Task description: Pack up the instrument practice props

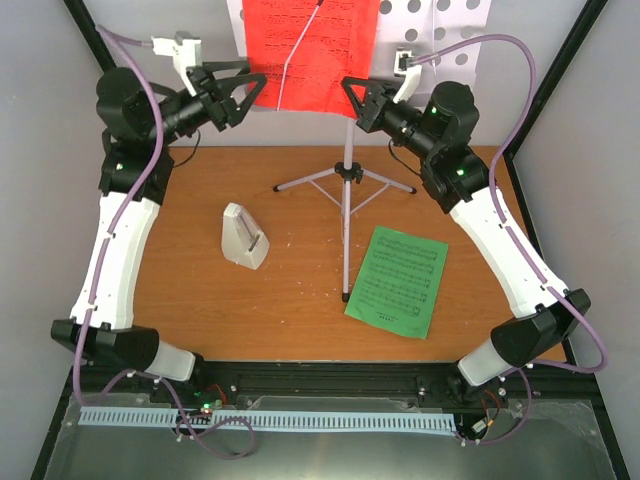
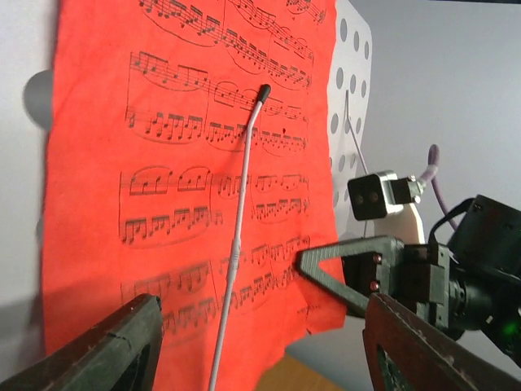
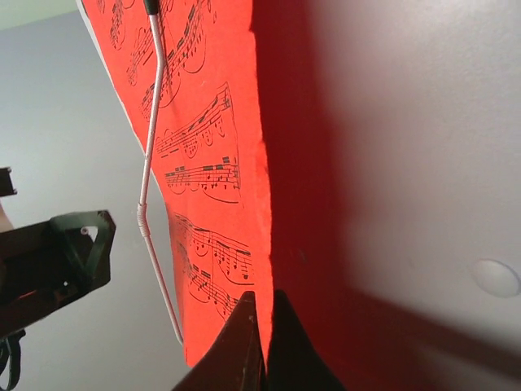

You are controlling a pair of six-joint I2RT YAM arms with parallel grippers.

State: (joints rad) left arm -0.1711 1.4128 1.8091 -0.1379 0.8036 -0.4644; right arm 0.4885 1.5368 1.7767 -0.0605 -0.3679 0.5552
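The red sheet-music page hangs on the white perforated music stand, pinned by a thin white wire arm. My right gripper is shut on the page's lower right edge, as the left wrist view also shows. My left gripper stands open at the page's lower left, its fingers spread wide in front of the sheet. The green page lies flat on the table at the right. The white metronome stands left of the silver tripod.
The wooden table is enclosed by grey side walls and a black frame. The tripod's legs spread across the table's middle back. One finger of the left gripper shows in the right wrist view, left of the page.
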